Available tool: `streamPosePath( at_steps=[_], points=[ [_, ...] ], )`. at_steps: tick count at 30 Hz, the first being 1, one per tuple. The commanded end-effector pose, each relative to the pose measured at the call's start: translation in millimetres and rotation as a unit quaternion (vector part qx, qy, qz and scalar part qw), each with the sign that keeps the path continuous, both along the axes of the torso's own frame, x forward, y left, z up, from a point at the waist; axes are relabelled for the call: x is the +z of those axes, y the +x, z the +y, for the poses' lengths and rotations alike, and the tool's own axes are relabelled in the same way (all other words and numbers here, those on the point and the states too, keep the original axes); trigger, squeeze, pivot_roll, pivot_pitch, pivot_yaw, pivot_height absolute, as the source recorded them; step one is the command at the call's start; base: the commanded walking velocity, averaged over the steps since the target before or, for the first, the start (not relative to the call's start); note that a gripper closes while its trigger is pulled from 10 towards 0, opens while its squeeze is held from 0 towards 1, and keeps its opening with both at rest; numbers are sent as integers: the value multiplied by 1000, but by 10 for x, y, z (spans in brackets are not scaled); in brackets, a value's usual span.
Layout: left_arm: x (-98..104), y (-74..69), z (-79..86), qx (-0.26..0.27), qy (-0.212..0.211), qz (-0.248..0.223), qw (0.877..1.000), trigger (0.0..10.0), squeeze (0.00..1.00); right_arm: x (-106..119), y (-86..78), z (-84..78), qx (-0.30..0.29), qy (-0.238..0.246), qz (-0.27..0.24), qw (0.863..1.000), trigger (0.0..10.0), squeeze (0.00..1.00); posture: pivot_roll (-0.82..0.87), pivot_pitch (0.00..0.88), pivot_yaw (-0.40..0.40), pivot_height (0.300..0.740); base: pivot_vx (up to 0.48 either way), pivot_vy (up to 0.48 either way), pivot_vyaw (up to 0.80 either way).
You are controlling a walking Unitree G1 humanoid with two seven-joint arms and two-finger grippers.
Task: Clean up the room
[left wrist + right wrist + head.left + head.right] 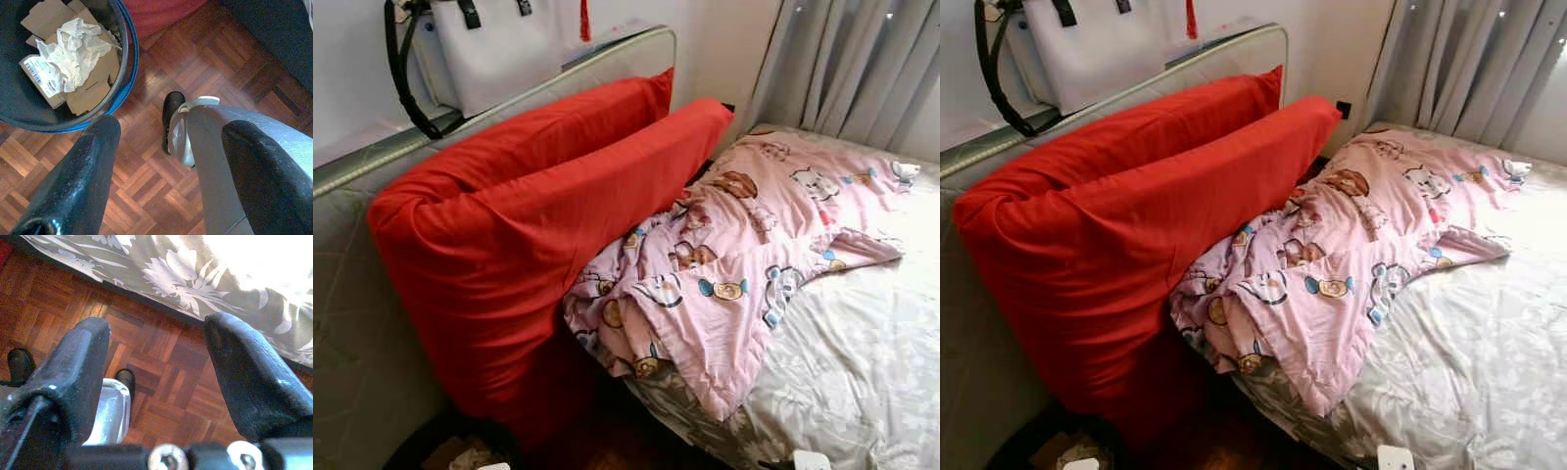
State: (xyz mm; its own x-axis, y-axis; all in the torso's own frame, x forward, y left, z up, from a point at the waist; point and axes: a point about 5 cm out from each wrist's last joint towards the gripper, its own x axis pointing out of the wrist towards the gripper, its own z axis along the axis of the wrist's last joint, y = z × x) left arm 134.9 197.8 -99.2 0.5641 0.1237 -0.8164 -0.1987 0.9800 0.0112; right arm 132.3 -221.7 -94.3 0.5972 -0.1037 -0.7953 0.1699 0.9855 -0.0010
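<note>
**A:** Red fabric first: one long red cushion (pixel 538 206), folded double, leans along the padded headboard (pixel 352 323). What lies beside it?

**B:** A pink cartoon-print quilt (pixel 734 255), crumpled against the red cushion and spread over the bed (pixel 862 372), whose grey sheet has a pale leaf pattern. A white bag (pixel 499 49) with black straps sits on the ledge above the headboard. Grey curtains (pixel 862 69) hang at the far end.

**A:** Any containers?

**B:** One: a round dark bin (pixel 128 54) with a blue rim, standing on the wooden parquet floor (pixel 146 186) near the red cushion. Inside lie flattened brown cardboard (pixel 93 83), one piece bearing a barcode label, and crumpled white paper (pixel 73 49) on top.

**A:** And the grippers?

**B:** Left gripper (pixel 166 161) hangs over the floor just beside the bin, fingers spread apart, nothing between them. Right gripper (pixel 156 362) hangs above the parquet by the bed's edge, fingers likewise parted and empty. The robot's silver leg (pixel 215 161) and black foot (pixel 172 120) show below.
</note>
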Motion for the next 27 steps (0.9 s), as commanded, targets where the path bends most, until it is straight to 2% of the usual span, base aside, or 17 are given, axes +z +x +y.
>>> streamPosePath(
  at_steps=[1, 3, 10, 14, 17, 25, 27],
  points=[
    [42, 134, -111, -9, -13, -28, 999, 10000, 0, 5, 3, -10, -1, 0, -3, 1000, 10000, 0, 13, 0, -51, 740, 0, 0, 0],
    [103, 277, -125, -15, -11, -52, 998, 10000, 0, 4, -6, -17, -2, 0, -3, 1000, 10000, 0, 14, 0, -59, 740, 0, 0, 0],
    [101, 294, -110, -16, -16, -42, 999, 10000, 0, 13, 21, -13, -10, 0, -9, 1000, 10000, 0, -11, 0, -54, 740, 0, 0, 0],
    [117, 316, -22, -6, -8, -40, 999, 10000, 0, 9, 52, 55, -1, 8, -10, 1000, 10000, 0, -19, 0, -69, 740, 0, 0, 0],
    [105, 276, 38, 10, -3, -31, 999, 10000, 0, -4, 52, 107, 12, 8, -4, 1000, 10000, 0, -19, 0, -66, 740, 0, 0, 0],
    [87, 220, 75, 5, -3, -21, 1000, 10000, 0, -22, 21, 153, -1, 10, -3, 1000, 10000, 0, -32, 0, -36, 740, 0, 0, 0],
    [67, 150, 120, 4, -2, -13, 1000, 10000, 0, -27, 11, 165, -3, 12, -2, 1000, 10000, 0, -33, 0, -34, 740, 0, 0, 0]
  ],
)
